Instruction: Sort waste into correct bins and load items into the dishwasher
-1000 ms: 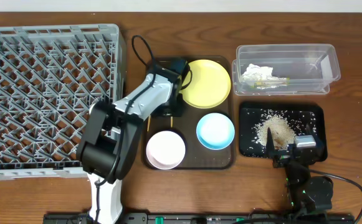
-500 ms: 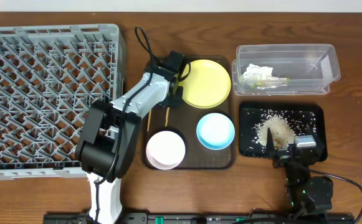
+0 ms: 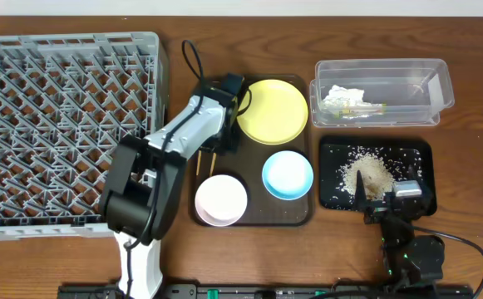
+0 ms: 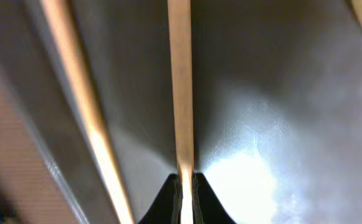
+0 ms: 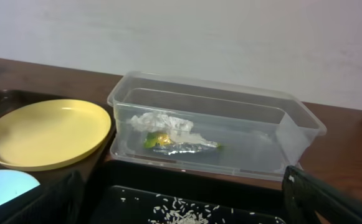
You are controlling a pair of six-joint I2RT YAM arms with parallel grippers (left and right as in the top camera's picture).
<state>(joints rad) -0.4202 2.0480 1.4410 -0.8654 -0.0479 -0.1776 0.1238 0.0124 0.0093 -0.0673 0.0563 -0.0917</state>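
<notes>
The left pincer (image 4: 185,186) is over the left part of the dark brown rectangular serving tray (image 3: 253,218). Its jaws are closed on one thin wooden chopstick (image 4: 179,93) that runs lengthwise above the tray floor; whether that stick is lifted or resting I cannot tell. The second wooden chopstick (image 4: 81,112) lies just beside it, nearer the serving tray's left wall and apart from the fingers.

On the same serving tray, the round yellow plate (image 3: 274,110) sits in the far right corner, the light blue bowl (image 3: 288,174) at the near right and the white bowl (image 3: 221,199) at the near left.

Left of the serving tray, the large grey lattice dish rack (image 3: 62,124) stands on the wooden worktop (image 3: 474,166). To the serving tray's right, the clear rectangular plastic tub (image 3: 436,83) holds the crumpled white napkin (image 3: 338,95) and the green-and-orange wrapper (image 5: 181,146). The glossy black rectangular tray (image 3: 420,151) beside it carries whitish rice scraps (image 3: 366,170).

The right pincer (image 5: 181,190) hangs at the black tray's near edge, jaws spread and holding nothing.
</notes>
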